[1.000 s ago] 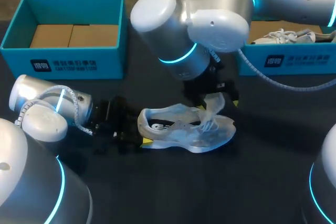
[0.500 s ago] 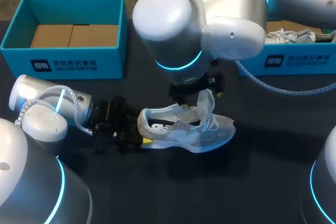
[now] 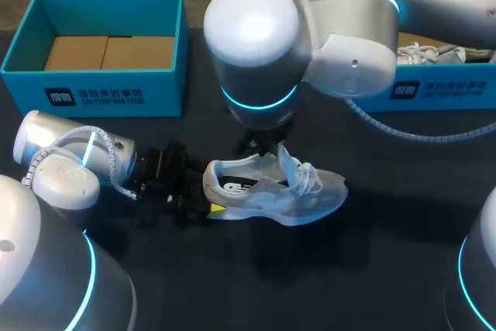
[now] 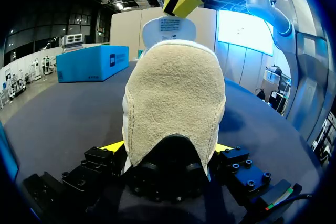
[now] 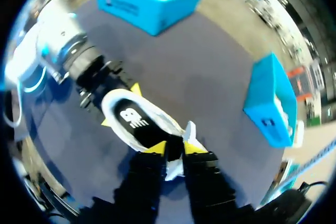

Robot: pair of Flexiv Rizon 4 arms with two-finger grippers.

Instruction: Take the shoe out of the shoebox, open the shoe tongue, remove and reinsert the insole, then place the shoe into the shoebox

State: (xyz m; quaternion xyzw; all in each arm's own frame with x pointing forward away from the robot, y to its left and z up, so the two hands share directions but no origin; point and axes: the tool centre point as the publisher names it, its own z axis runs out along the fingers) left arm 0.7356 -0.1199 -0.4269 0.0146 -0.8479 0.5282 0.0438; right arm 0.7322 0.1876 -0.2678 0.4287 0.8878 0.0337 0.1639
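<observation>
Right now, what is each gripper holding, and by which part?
The left gripper clamps the white mesh sneaker by its beige heel; the right gripper pinches its white tongue from both sides.

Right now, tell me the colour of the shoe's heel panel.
Beige; the heel panel shows best in the left wrist view.

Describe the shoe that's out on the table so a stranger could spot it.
At the middle of the dark table stands a white shoe on its sole. The left hand grips its heel and the right hand pinches its tongue upward. The other white shoes sit inside the right shoebox.
</observation>
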